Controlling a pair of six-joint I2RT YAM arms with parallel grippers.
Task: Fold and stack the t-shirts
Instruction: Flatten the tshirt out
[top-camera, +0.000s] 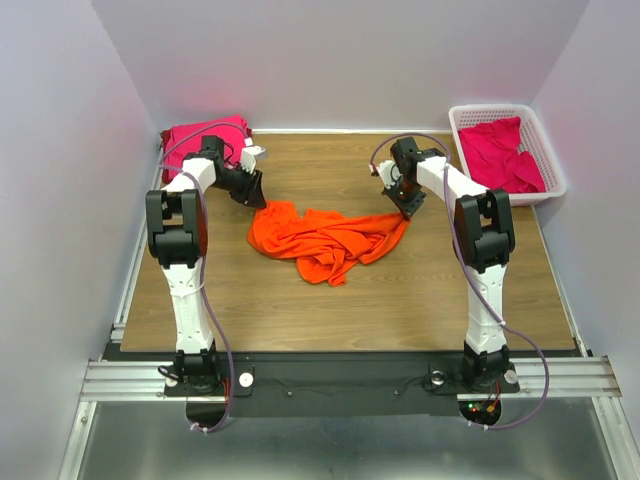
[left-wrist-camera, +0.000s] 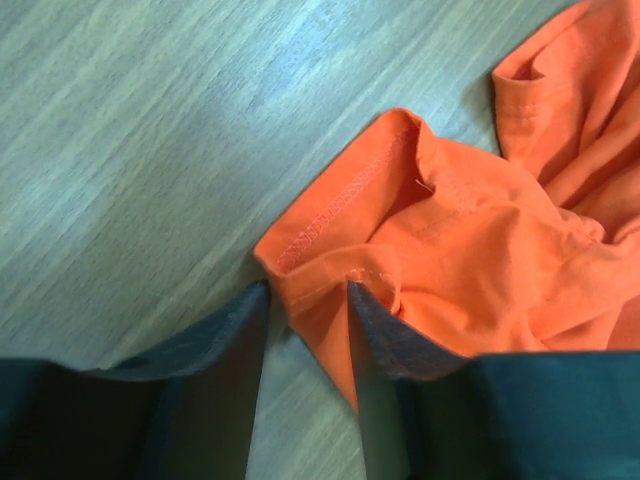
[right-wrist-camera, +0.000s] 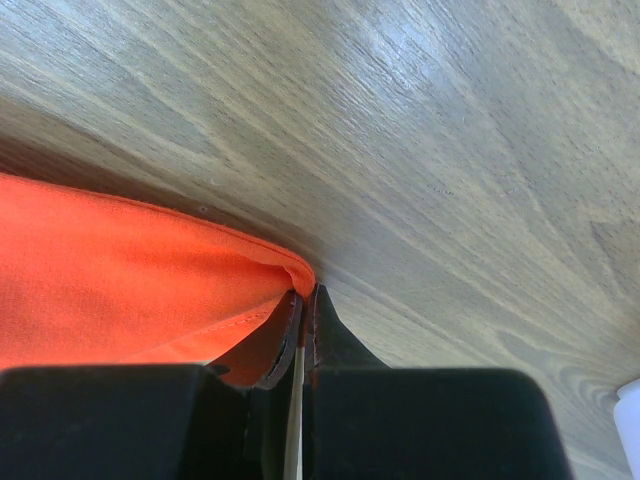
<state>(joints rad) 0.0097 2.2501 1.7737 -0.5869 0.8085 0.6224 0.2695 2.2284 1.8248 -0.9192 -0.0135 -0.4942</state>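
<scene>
The orange t-shirt (top-camera: 322, 240) lies crumpled in the middle of the wooden table. My left gripper (top-camera: 256, 197) is open at its left end; in the left wrist view a hemmed corner of the orange t-shirt (left-wrist-camera: 420, 250) sits between the spread fingertips (left-wrist-camera: 375, 320). My right gripper (top-camera: 406, 209) is shut on the right corner of the shirt; the right wrist view shows the orange cloth (right-wrist-camera: 130, 290) pinched at the closed gripper (right-wrist-camera: 305, 300). A folded magenta-pink t-shirt (top-camera: 205, 135) lies at the far left corner. More pink shirts (top-camera: 505, 152) lie in the basket.
The white lattice basket (top-camera: 552, 160) stands at the far right of the table, beyond my right arm. White walls close in the back and both sides. Bare wood (top-camera: 350, 310) lies between the orange shirt and the near edge.
</scene>
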